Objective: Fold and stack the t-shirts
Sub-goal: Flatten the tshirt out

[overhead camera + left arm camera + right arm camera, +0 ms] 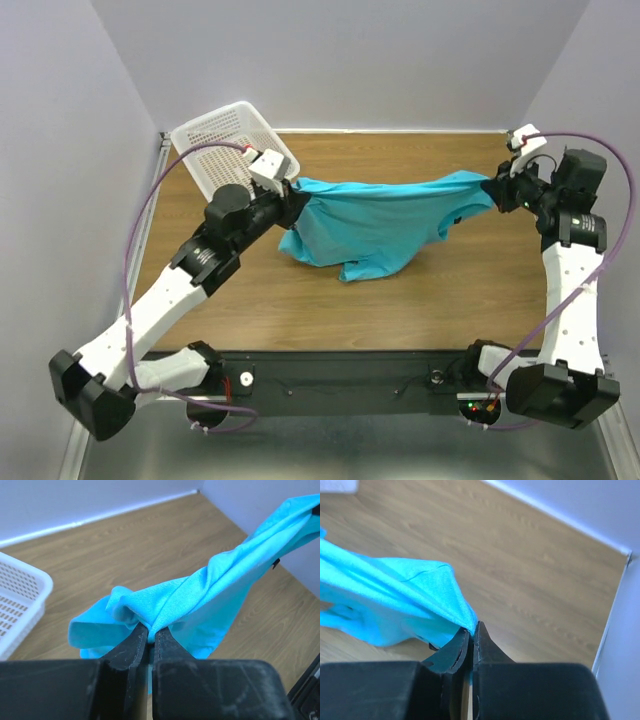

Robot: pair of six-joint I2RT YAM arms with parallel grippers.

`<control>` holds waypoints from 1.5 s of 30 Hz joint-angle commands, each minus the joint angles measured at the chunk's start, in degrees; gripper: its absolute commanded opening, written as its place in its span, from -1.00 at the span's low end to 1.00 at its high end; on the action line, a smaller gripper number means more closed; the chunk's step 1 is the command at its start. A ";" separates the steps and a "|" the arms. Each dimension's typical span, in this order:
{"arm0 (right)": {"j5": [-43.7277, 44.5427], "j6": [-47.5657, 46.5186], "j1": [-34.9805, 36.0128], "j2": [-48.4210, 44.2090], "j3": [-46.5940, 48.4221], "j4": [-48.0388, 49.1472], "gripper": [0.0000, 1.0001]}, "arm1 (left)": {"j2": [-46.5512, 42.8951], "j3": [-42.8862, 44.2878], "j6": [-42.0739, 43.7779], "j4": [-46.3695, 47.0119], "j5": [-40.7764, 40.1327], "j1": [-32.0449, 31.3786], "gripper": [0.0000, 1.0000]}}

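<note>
**Robotics laboratory, bench-top test cell.** A wood-grain table (400, 300) is boxed in on three sides by plain pale walls (350, 60), forming a booth. Two white-and-black robot arms, the left arm (165, 300) and the right arm (575, 290), are bolted to a black rail (340, 378) along the near edge. Purple cables (150, 200) loop loose above them, and small indicator lamps (470, 406) glow beside the right base. Grey sheet metal (350, 450) lies below the rail. The props are a white plastic basket (225, 140) and a turquoise shirt (370, 225).
</note>
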 commanded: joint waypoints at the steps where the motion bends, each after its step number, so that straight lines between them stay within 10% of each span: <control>1: -3.85 4.34 -0.10 -1.11 9.39 -2.21 -0.99 | -7.96 1.90 1.35 1.48 -6.73 -0.01 -0.90; 13: -12.12 8.31 -0.53 1.00 31.58 -14.96 -0.99 | -15.27 7.72 -3.91 2.54 -8.07 -0.01 -0.99; 25: -0.96 14.01 -0.80 2.22 12.98 -5.05 -0.99 | -10.53 -3.97 -14.63 2.09 -6.93 0.08 -1.00; 45: 1.15 13.22 -0.62 26.63 -3.15 10.34 -0.99 | 28.12 -5.39 -19.48 22.57 -10.70 -0.62 -1.00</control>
